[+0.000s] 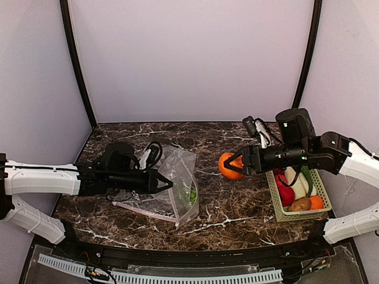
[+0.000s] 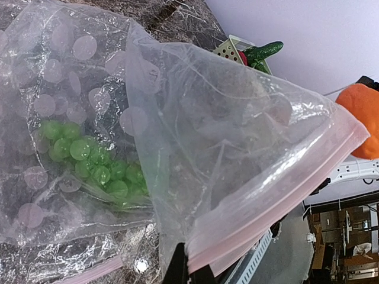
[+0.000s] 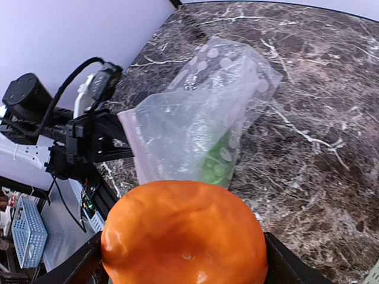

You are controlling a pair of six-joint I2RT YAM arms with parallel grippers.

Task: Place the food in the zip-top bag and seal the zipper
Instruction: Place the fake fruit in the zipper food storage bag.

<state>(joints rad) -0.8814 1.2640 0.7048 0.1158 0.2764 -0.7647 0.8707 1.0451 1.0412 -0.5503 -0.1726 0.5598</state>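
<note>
Holding orange (image 1: pixel 225 163) ready for zip-top bag (image 1: pixel 181 167)
Pinches zipper (image 2: pixel 284 198) with left gripper (image 1: pixel 170 184), propping mouth open; clasps orange in wide-spread right gripper (image 1: pixel 235 165), right of bag, for loading.

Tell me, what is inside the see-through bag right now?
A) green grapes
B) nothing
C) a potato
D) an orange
A: green grapes show through the clear dotted bag; the orange is outside it, held by the right gripper.
</note>
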